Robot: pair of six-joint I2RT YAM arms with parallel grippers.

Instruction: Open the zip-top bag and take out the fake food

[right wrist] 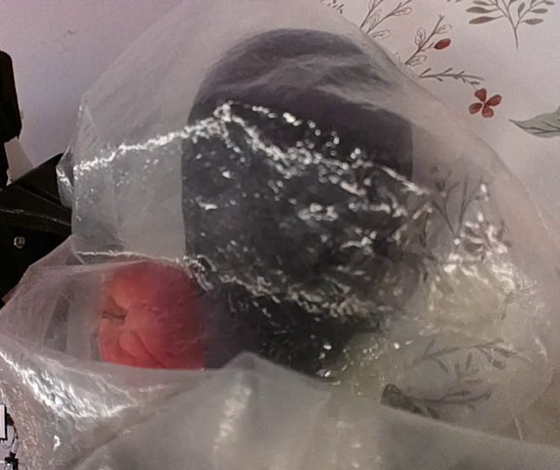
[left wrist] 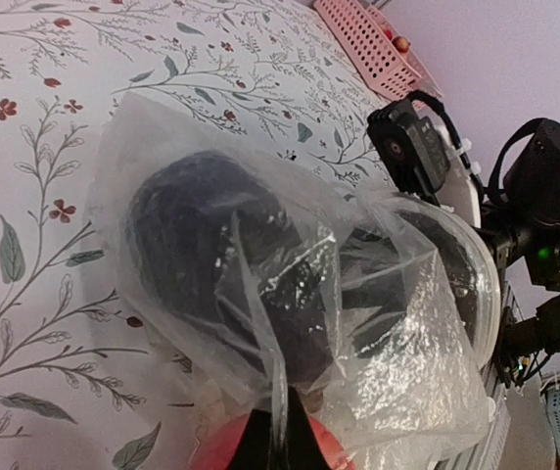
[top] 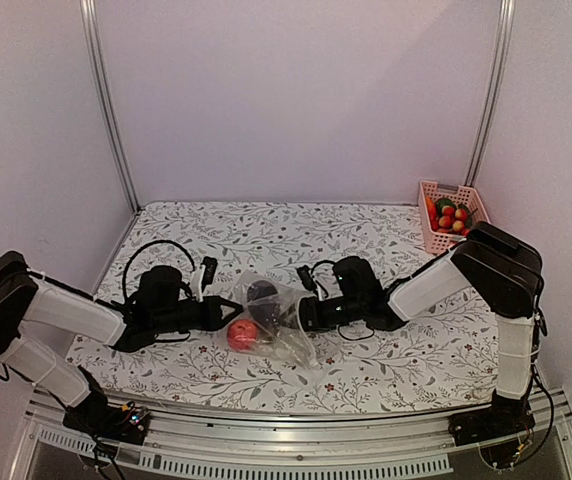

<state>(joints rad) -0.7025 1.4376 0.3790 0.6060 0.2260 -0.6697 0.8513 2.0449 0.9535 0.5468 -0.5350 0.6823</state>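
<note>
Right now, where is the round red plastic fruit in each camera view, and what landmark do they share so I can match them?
Top external: the round red plastic fruit is at centre, by the near-left edge of the clear crinkly plastic bag.
Left wrist: bottom edge, mostly cut off.
Right wrist: lower left, seen through the plastic.
Shared landmark: the dark lump in the bag beside it.

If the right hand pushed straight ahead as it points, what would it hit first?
The clear crinkly plastic bag, whose film lies right before the right hand. Behind the film sits a dark round piece inside, likely next; depth is unclear.
</note>
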